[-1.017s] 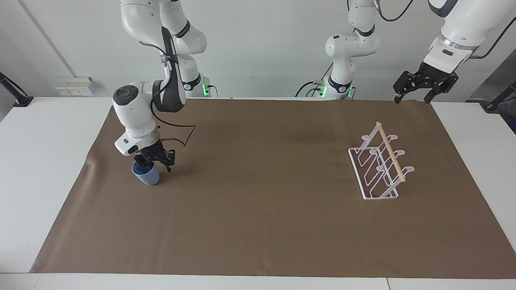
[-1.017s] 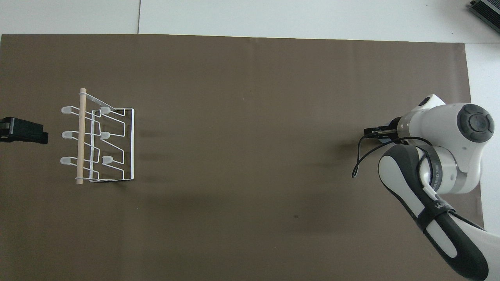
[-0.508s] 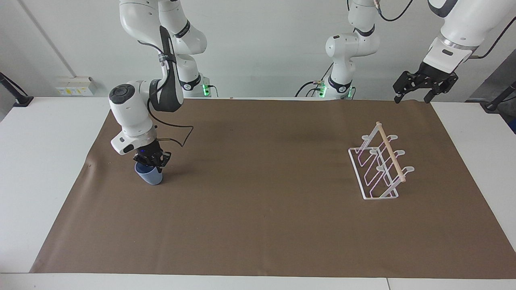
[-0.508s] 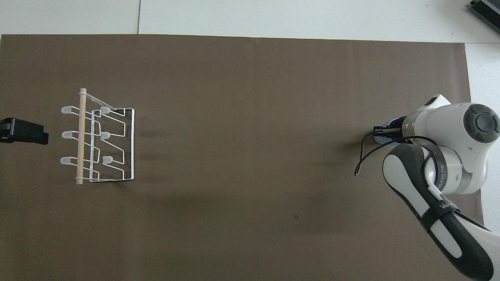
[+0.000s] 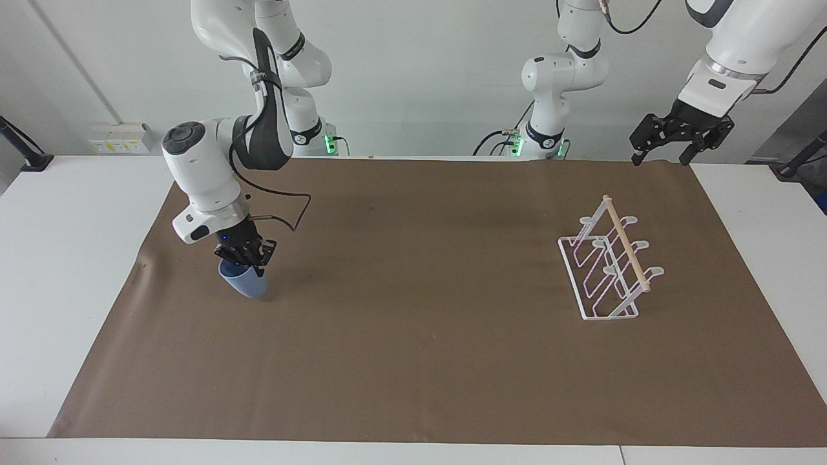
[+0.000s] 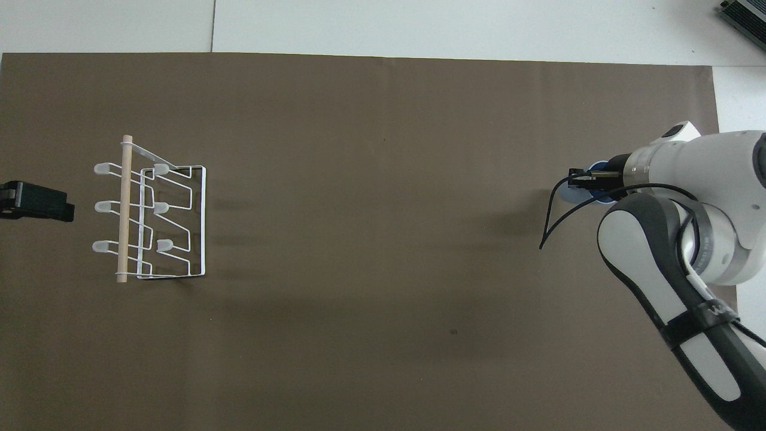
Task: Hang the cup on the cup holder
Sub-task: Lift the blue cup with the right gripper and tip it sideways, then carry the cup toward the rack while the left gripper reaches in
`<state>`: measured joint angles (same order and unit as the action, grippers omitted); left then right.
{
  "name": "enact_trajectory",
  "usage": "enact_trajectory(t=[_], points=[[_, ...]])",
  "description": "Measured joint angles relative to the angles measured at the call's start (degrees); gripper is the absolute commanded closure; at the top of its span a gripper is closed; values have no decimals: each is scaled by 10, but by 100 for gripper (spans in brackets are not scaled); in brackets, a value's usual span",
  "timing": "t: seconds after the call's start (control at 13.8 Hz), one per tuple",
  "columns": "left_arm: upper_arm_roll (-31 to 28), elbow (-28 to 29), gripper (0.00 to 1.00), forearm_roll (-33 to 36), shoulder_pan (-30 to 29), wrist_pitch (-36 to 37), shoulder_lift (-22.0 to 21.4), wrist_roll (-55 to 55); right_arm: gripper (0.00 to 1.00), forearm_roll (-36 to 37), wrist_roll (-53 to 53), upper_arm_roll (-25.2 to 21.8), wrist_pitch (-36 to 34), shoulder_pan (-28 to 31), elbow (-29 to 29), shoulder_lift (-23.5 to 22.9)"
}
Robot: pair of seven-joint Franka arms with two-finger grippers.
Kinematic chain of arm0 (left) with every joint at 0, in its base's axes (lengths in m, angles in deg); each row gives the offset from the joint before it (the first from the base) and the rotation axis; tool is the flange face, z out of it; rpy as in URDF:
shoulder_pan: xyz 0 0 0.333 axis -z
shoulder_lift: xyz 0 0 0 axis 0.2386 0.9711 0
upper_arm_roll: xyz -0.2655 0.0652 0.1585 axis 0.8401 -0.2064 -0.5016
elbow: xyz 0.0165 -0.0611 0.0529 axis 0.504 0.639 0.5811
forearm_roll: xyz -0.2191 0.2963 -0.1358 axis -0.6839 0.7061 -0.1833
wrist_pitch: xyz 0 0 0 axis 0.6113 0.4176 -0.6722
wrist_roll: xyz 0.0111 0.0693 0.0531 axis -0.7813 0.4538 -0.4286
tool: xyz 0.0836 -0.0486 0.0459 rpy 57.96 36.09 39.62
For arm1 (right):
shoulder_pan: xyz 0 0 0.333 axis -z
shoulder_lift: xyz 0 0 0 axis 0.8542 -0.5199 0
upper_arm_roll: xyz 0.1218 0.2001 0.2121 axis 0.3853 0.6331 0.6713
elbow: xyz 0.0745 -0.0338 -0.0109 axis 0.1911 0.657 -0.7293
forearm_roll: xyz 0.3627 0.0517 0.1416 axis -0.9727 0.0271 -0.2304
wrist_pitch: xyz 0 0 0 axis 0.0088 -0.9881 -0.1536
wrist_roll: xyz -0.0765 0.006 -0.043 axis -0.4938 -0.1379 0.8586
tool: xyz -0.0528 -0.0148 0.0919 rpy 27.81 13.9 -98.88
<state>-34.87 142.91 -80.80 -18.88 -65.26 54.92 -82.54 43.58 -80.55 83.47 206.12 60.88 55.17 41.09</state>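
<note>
Toward the right arm's end of the brown mat [image 5: 413,361], the right gripper [image 5: 249,261] comes down at a slant from its white wrist, and its fingertips are pressed together on the rim of the cup [image 5: 245,284]. This small light blue tumbler is tilted: its mouth points up toward the gripper and leans toward the right arm's end of the table, while its narrower base points down and toward the middle of the mat. Whether the base touches the mat or is just clear of it I cannot tell. From overhead only a sliver of the cup shows beside the gripper's dark fingers, the rest being hidden under the wrist. A black cable [image 5: 294,216] loops out from the wrist above the mat.

Across the bare middle of the mat, well apart from the cup, the cup holder [image 5: 604,271] stands toward the left arm's end. Its white wire base is a rectangle lying flat; its looped prongs slant upward toward the left arm's end of the table and finish in rounded tips. A light wooden dowel [image 5: 625,244] lies along the top, and its long axis runs from nearer the robots to farther from them.

Past the holder, the left gripper [image 5: 660,155] hangs in the air over the mat's end, fingers spread, holding nothing; this arm waits.
</note>
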Motion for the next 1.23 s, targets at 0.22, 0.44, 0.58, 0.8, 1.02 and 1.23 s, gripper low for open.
enact_trajectory(t=[0.22,0.44,0.58,0.8,1.02,1.23], points=[[0,0,0,0,0,0,0,3,100,-136,-18,18,-19,-5,-38,22],[0,2,0,0,0,1,-1,17,100,-245,-21,47,-27,-8,-76,30],[-1,4,0,-14,0,0,-2,20,100,-320,-22,76,-29,-12,-95,30],[-3,8,0,-108,-24,1,-3,47,100,-389,-22,128,-29,-13,-113,30],[-3,24,0,-193,-46,1,-7,77,100,-477,-22,182,-25,-14,-131,30],[-3,47,0,-289,-50,-13,-13,157,100,-562,-22,230,18,-16,-148,31]])
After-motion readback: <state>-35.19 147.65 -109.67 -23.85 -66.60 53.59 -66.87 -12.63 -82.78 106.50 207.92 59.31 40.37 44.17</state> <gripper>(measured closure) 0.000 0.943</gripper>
